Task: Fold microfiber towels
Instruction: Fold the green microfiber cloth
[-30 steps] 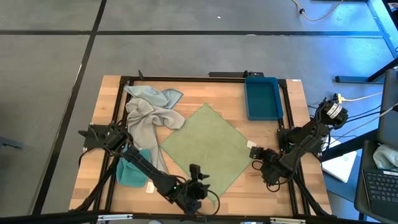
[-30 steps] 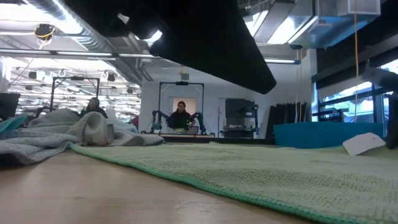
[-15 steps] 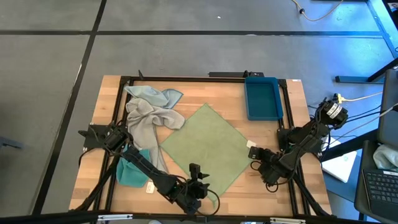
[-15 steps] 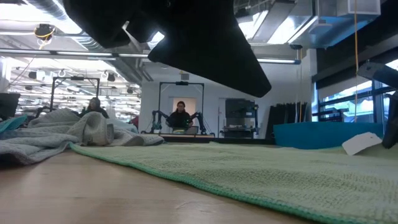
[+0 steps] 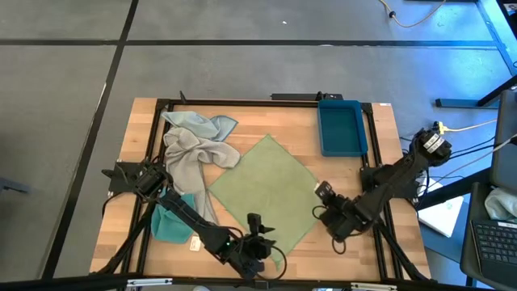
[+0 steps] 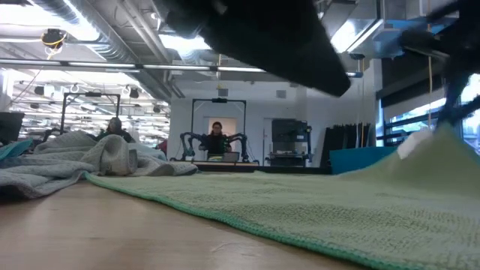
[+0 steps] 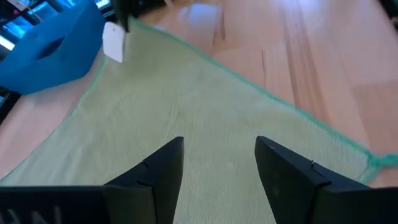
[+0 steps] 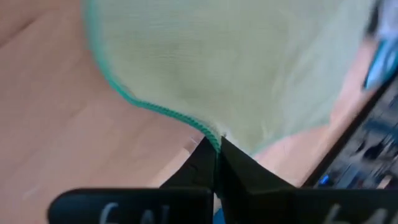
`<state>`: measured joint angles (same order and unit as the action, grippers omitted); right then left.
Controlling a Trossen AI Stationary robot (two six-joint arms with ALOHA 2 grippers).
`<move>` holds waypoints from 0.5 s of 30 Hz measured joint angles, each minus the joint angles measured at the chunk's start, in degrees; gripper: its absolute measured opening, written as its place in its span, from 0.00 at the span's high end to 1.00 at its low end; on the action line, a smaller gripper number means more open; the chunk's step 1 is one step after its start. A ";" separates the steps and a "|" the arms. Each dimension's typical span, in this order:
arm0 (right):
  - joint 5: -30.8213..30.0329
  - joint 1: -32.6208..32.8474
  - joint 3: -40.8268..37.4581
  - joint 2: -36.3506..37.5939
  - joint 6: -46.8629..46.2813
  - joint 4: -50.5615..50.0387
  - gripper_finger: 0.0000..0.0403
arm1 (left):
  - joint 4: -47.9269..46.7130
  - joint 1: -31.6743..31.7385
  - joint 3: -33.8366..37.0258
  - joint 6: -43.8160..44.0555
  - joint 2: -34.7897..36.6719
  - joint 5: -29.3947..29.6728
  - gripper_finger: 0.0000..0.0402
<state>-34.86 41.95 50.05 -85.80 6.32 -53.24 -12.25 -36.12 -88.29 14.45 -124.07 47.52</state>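
Green towel (image 5: 271,192) lies flat mid-table as diamond. My right gripper (image 5: 323,194) pinches its right corner, lifted; opposite corner lies straight across leftward. My left gripper (image 5: 257,234) spread, hovering near bottom corner.

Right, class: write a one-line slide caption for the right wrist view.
Right gripper shut on the pale green towel's corner, lifting it off the wooden table.
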 joint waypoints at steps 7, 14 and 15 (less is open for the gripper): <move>-0.01 -5.68 6.23 0.04 -9.36 -8.12 0.98 | 9.84 0.98 0.00 -0.06 0.00 5.86 0.52; 1.35 -9.85 9.25 0.04 -12.29 -9.10 0.98 | 15.44 4.45 0.00 2.04 0.02 7.16 0.52; 1.54 -10.28 9.71 0.04 -12.33 -9.03 0.98 | 15.38 5.13 0.00 2.76 0.02 7.22 0.52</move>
<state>-33.31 31.67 59.76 -85.76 -6.02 -62.27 3.13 -30.99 -88.29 17.21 -124.05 54.74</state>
